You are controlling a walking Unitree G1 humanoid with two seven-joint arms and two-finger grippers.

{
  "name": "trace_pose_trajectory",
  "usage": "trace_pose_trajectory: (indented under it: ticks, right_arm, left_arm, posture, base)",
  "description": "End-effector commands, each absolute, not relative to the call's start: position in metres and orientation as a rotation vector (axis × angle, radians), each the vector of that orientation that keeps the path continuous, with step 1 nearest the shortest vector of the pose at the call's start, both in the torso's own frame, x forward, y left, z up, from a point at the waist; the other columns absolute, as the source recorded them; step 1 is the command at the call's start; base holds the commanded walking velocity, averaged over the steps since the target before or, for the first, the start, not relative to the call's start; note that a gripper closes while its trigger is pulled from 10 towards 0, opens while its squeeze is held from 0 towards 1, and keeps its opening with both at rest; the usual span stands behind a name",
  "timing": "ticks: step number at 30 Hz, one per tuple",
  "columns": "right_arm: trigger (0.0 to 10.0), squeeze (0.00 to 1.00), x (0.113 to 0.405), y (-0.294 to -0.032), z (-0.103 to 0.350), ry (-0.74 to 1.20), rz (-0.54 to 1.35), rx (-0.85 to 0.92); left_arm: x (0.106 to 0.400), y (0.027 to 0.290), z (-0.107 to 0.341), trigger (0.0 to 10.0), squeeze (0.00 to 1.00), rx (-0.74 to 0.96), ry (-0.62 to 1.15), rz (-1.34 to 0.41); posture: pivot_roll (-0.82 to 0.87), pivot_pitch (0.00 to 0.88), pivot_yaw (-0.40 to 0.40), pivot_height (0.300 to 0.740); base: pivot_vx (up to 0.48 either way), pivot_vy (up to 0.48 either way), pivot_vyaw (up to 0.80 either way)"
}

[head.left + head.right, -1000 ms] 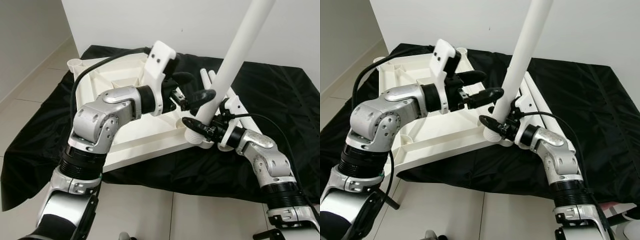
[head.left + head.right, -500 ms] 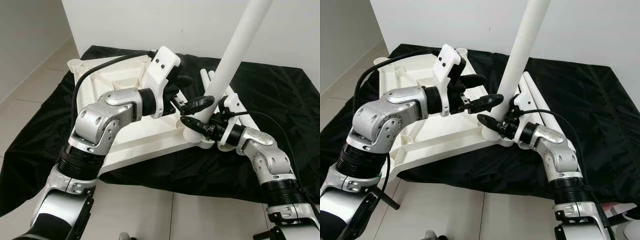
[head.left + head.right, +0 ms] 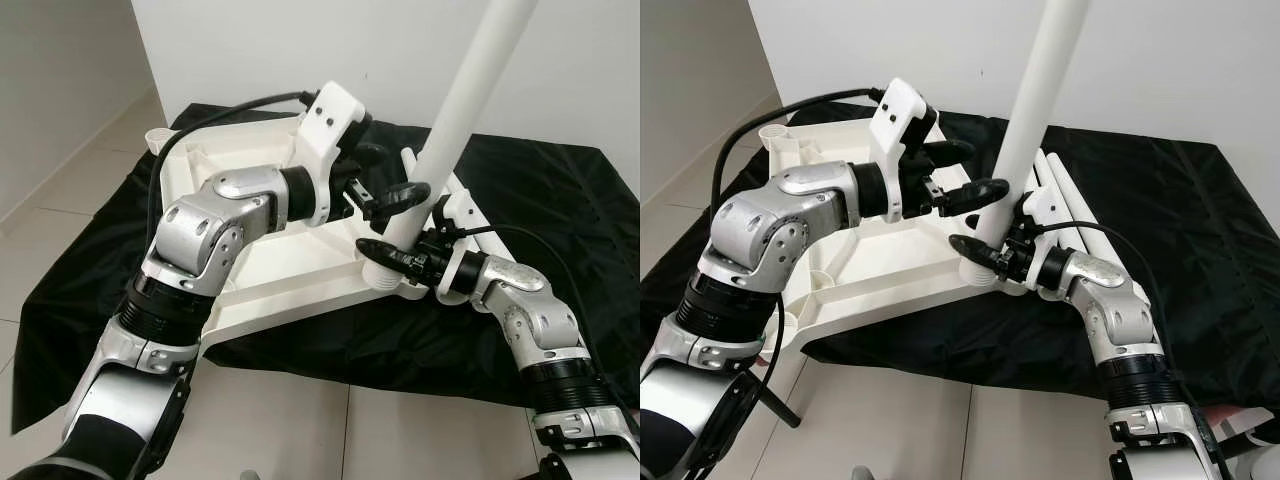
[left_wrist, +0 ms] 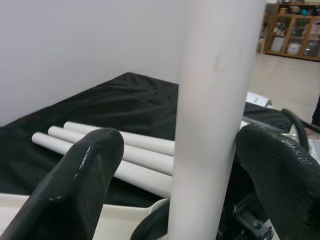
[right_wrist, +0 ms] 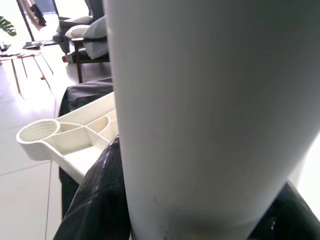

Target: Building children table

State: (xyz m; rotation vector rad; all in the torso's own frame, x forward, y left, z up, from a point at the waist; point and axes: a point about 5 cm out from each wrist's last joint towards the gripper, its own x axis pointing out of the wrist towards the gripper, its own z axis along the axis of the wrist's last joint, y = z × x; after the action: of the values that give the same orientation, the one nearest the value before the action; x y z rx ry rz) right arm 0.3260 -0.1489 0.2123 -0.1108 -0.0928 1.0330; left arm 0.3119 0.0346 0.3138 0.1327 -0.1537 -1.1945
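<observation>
Held leg: a white table leg (image 3: 462,105) is held at the near right corner socket (image 3: 385,275) of the upturned white tabletop (image 3: 270,250); its long axis runs steeply upward, leaning slightly to the robot's right.
Cut off: the leg's upper end leaves the top edge of both eye views; its full length cannot be told.
Foot: the leg's threaded foot shows below the right gripper's fingers, not seated deep in the socket; whether its tip is in the socket at all cannot be told.
Right gripper (image 3: 985,255): low on the leg, just above its foot; the two black fingers are clamped on the leg, one on each side, touching it.
Right wrist view: the leg (image 5: 210,115) is very close to the lens; black fingers (image 5: 97,200) show at either side of it, and another ribbed corner socket (image 5: 37,132) of the tabletop lies behind.
Left gripper (image 3: 385,190): higher on the same leg; the fingers are spread with the leg between them.
Left wrist view: a gap shows between the leg (image 4: 215,115) and one finger (image 4: 80,175); the other finger (image 4: 280,165) lies just beside the leg, and contact cannot be told.
Spare legs: three white legs (image 4: 115,155) lie side by side, flat on the black cloth (image 3: 560,200), beyond the held leg.
Tabletop: underside up on the black cloth, ribs showing; the cloth lies on a tiled floor (image 3: 60,190).
</observation>
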Motion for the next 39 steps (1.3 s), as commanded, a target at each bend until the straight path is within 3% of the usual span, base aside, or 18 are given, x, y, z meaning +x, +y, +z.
trace_pose_trajectory:
  ticks: [1,15,39]
  right_arm:
    - [10.0,0.0,0.324,-0.15,0.213,-0.093,1.051,-0.139]
    - [10.0,0.0,0.321,-0.149,0.208,-0.071,1.078,-0.158]
    - [10.0,0.0,0.317,-0.14,0.213,-0.088,1.125,-0.21]
  left_arm:
    - [0.307,0.029,0.317,10.0,0.0,0.149,-0.159,-1.315]
    - [0.3,0.024,0.324,10.0,0.0,0.106,-0.164,-1.38]
    - [0.308,0.011,0.319,10.0,0.0,0.086,-0.044,-1.345]
  posture:
    - [-0.08,0.004,0.015,0.74]
    - [-0.08,0.001,0.015,0.74]
    - [-0.08,0.033,0.022,0.74]
  base:
    - [0.0,0.0,0.0]
    - [0.0,0.0,0.0]
    - [0.0,0.0,0.0]
